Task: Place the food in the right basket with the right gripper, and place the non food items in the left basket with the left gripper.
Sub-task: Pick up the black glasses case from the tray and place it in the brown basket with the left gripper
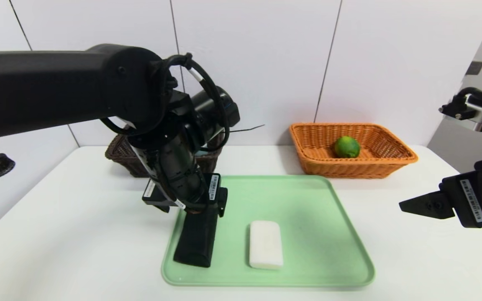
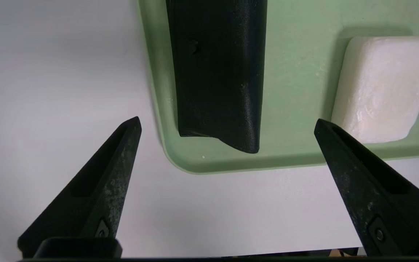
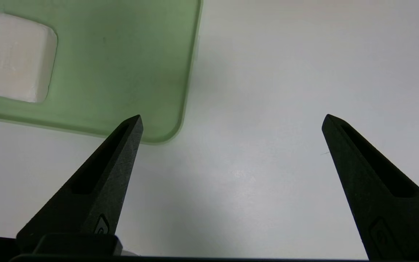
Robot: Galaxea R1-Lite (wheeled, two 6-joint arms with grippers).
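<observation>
Green lime [image 1: 347,147] is already sorted, sat in the orange wicker basket [image 1: 354,171] by the worktop's back edge, so the food side looks finished. Something bluish, probably the cup [image 1: 201,153], can be glimpsed in the dark brown basket [image 1: 126,161], mostly hidden by the arm. Two non-food bits are left on the green tray [image 1: 303,234]: the black cloth roll [image 2: 218,72] along its left edge, and the white soap block [image 1: 265,244] near the front edge. The left gripper [image 2: 227,118] is poised above the roll, jaws wide apart, nothing held; that's likely the next pick. The right gripper [image 3: 233,114] is parked over the worktop's right side, jaws apart and empty.
</observation>
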